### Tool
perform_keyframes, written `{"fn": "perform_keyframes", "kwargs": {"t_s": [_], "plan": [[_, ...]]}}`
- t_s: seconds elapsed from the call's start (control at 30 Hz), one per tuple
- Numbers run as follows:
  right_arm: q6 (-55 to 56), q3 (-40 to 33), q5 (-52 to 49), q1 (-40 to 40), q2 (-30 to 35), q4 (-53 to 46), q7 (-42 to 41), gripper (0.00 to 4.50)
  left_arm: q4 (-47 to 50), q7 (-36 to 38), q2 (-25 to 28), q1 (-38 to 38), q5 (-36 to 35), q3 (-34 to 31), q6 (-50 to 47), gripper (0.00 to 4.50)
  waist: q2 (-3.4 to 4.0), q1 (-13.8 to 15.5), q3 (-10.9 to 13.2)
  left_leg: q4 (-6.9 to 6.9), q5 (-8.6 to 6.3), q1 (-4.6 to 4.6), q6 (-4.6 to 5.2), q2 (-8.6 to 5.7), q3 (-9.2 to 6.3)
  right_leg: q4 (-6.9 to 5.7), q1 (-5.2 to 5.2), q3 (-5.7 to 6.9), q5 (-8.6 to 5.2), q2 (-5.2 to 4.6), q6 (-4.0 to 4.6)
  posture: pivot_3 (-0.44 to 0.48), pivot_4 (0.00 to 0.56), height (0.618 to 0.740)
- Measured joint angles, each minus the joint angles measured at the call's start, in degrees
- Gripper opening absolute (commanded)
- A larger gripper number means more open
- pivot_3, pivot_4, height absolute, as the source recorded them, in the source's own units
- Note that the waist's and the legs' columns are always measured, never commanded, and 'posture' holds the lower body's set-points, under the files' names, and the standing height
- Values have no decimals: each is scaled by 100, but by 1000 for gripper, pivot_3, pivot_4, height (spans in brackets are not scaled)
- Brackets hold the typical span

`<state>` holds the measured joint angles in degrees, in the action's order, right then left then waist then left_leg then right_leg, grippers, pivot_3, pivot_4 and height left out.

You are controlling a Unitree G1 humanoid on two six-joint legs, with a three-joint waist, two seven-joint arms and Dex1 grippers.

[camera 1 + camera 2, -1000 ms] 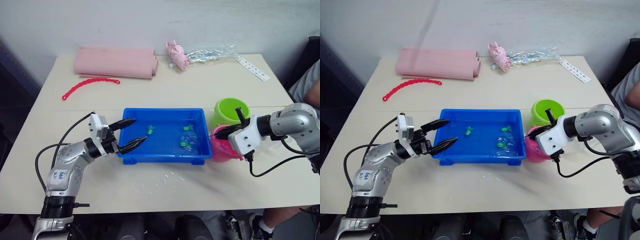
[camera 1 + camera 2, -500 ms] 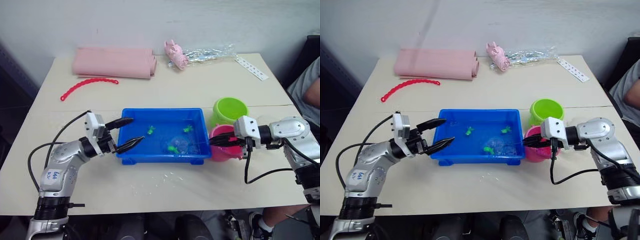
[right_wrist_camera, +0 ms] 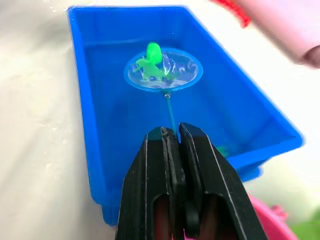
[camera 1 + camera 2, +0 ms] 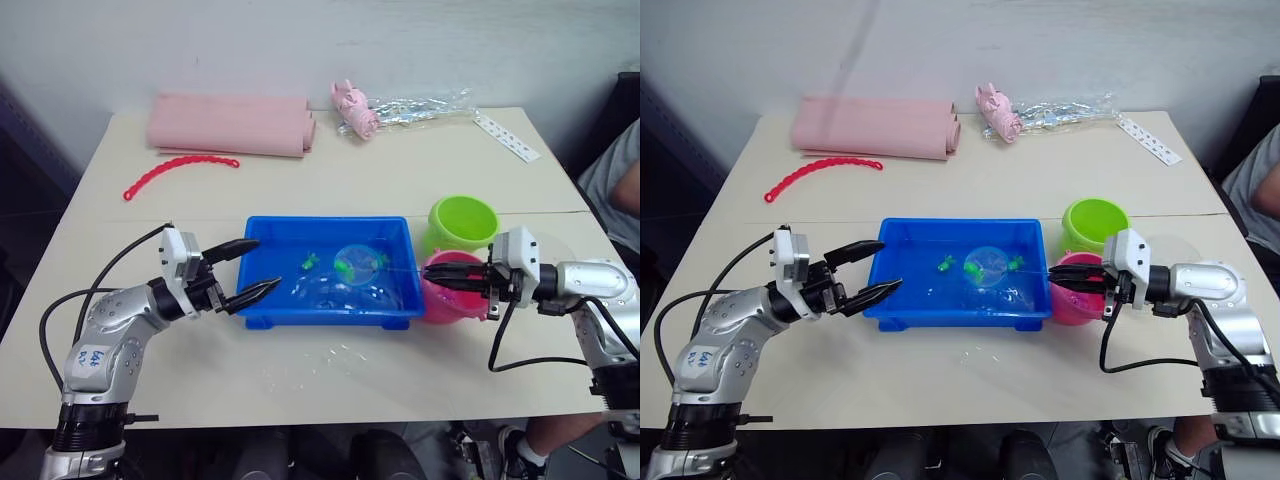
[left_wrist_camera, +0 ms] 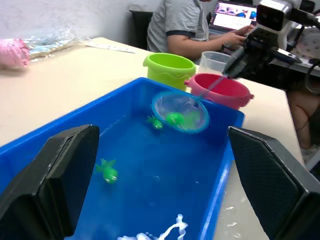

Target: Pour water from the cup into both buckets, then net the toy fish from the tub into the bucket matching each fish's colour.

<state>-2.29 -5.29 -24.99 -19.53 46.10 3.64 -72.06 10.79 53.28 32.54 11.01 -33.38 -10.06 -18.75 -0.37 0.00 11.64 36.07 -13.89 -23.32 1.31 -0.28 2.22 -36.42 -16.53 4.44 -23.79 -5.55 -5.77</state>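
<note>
A: Where is the net [image 3: 163,69]?

B: It is lifted over the water in the blue tub [image 4: 262,228], nearer the far wall. A green fish [image 3: 151,60] sits in it. There may be a second green fish in there too, but the mesh makes it hard to tell.

A: Who is holding it?

B: The right gripper [image 3: 171,136]. Its two black fingers are pressed together on the thin handle. The gripper is just over the pink bucket [image 4: 445,298].

A: And the left gripper [image 4: 250,268]?

B: Its fingers are spread wide, both over the tub's left end. It holds nothing.

A: Are more fish in the tub?

B: Yes. One green fish [image 5: 107,172] floats in the water near the left end, and another green fish [image 5: 154,122] is right beside the net's ring.

A: Where are the buckets?

B: The green bucket [image 4: 463,222] stands at the tub's right end, farther back. The pink one touches it and is closer to us. The clear cup [image 5: 214,61] stands to the right of the two.

A: Anything else on the table [image 4: 400,170]?

B: A folded pink cloth [image 4: 230,124] and a red bead chain [image 4: 178,171] lie at the back.
</note>
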Motion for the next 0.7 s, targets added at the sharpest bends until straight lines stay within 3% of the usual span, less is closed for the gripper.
{"fn": "perform_keyframes", "kwargs": {"t_s": [0.2, 0.4, 0.7], "plan": [[-289, -474, -226, 275, 78, -526, 310, 0, -56, 226, 114, 196, -17, -12, 23, 4477, -1, 11, 0, 1, 0, 1, -1, 0, -2, -1, 1, 1, 0, 1, 0, 0, 150, 740], [-883, -1607, -582, 743, 575, -934, 686, 0, -337, 289, -24, 1101, -220, 2, -57, 4477, -1, 71, 0, -6, -1, -1, 0, -2, 0, 8, 1, 1, 0, 2, 0, 0, 150, 740], [-262, -2181, 10, 1054, 717, -367, 1079, 0, -908, 495, -288, 1845, -195, 371, 4, 4477, -2, 112, 1, 0, 0, 0, 1, -4, 9, 2, 0, -1, 0, 3, -1, 0, 150, 740]]}}
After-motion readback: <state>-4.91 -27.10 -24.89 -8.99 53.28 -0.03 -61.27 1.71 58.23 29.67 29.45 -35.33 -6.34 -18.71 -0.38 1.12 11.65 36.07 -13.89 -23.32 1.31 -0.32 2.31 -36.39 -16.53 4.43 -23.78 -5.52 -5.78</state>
